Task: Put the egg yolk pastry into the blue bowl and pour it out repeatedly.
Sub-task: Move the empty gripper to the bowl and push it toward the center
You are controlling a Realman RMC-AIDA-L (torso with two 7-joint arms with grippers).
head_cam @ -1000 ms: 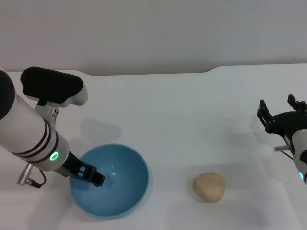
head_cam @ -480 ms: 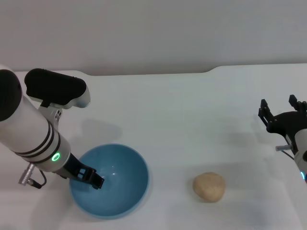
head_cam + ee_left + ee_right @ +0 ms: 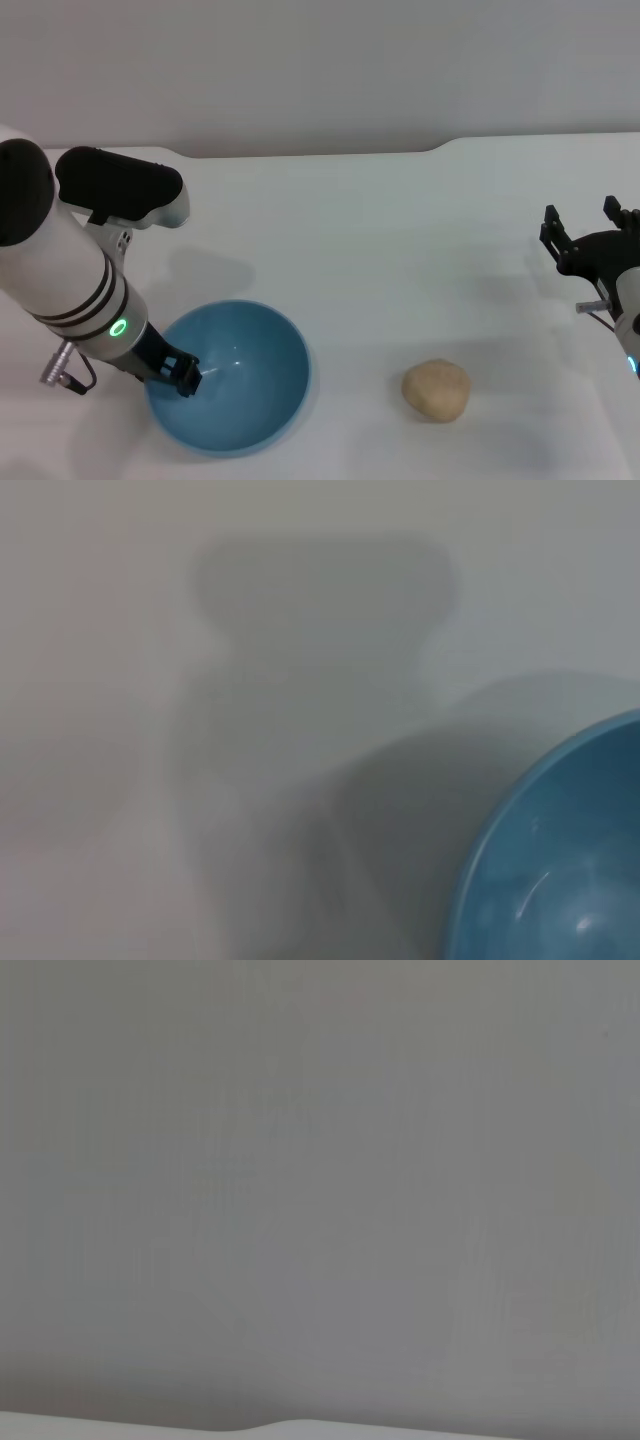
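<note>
The blue bowl (image 3: 245, 385) stands upright and empty at the front left of the white table; part of its rim shows in the left wrist view (image 3: 560, 850). The egg yolk pastry (image 3: 436, 389), a pale tan ball, lies on the table to the right of the bowl, apart from it. My left gripper (image 3: 181, 378) is at the bowl's left rim, with a dark finger reaching just over the rim into the bowl, and it is not clamped on the bowl. My right gripper (image 3: 579, 215) is open and empty, far right, well behind the pastry.
The white table (image 3: 380, 250) runs back to a grey wall. My left forearm (image 3: 70, 280) hangs over the table's left side. The right wrist view shows only the grey wall and a strip of the white table.
My left gripper has dipped slightly and is closing. The bowl and the pastry have not moved. The right arm has barely shifted.
</note>
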